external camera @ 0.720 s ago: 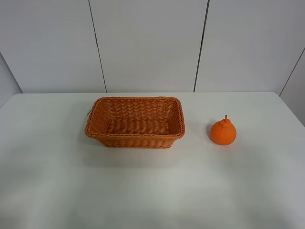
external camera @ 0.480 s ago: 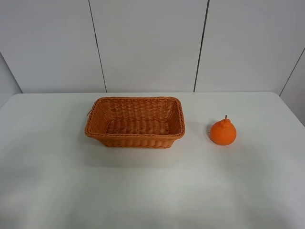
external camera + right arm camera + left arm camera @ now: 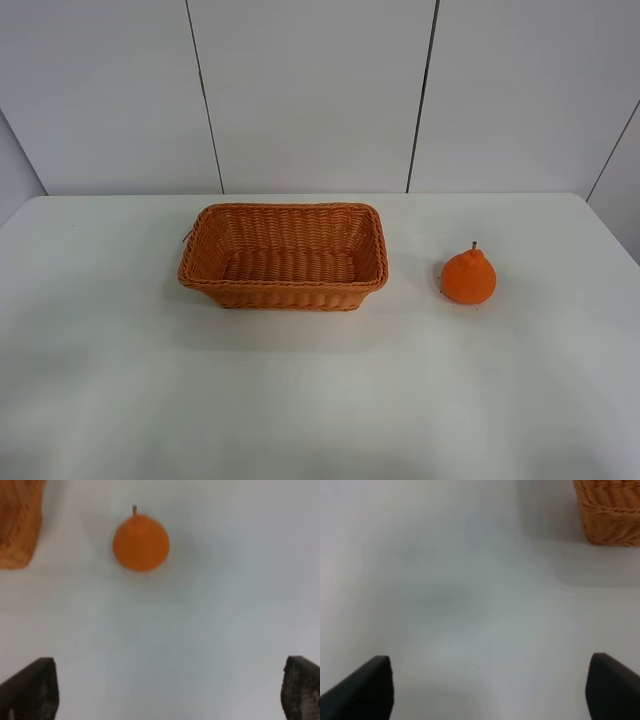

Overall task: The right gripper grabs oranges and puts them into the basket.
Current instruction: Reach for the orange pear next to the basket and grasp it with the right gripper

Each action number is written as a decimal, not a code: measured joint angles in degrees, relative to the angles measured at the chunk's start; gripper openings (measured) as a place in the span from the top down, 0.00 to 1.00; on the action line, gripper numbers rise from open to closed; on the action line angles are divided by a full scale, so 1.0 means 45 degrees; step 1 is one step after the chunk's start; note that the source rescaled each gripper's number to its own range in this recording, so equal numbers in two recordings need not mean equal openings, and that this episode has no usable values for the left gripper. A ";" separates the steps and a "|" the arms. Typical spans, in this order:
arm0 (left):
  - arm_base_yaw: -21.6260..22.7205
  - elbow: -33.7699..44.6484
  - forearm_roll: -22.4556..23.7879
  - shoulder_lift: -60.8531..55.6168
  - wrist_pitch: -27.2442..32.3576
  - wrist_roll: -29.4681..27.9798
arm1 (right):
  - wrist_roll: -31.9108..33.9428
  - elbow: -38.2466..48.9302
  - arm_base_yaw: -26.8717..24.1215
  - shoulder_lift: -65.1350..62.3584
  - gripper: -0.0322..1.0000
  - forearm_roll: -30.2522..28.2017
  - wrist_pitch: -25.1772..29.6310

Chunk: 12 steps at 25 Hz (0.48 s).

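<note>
The orange stands upright on the white table, to the right of the basket and apart from it. The woven orange-brown basket is empty and sits at the table's middle. No arm shows in the exterior high view. In the right wrist view the right gripper is open wide and empty, with the orange well ahead of it and a corner of the basket beside that. In the left wrist view the left gripper is open and empty over bare table, with a corner of the basket ahead.
A white panelled wall stands behind the table's far edge. The table's right edge runs well away from the orange's side.
</note>
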 joint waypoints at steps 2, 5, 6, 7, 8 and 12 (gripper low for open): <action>0.0000 0.0000 0.0000 0.0000 0.0000 0.0000 | 0.0000 -0.0987 0.0000 0.2349 0.02 0.0000 0.0000; 0.0000 0.0000 0.0000 0.0000 0.0000 0.0000 | 0.0000 -0.2507 0.0000 0.5687 0.02 0.0041 0.0223; 0.0000 0.0000 0.0000 0.0000 0.0000 0.0000 | 0.0000 -0.3095 0.0000 0.6882 0.02 0.0064 0.0314; 0.0000 0.0000 0.0000 0.0000 0.0000 0.0000 | 0.0000 -0.3593 0.0000 0.7852 0.02 0.0097 0.0404; 0.0000 0.0000 0.0000 0.0000 0.0000 0.0000 | 0.0000 -0.4216 0.0000 0.8951 0.02 0.0156 0.0525; 0.0000 0.0000 0.0000 0.0000 0.0000 0.0000 | 0.0000 -0.6992 0.0000 1.2825 0.02 0.0168 0.1109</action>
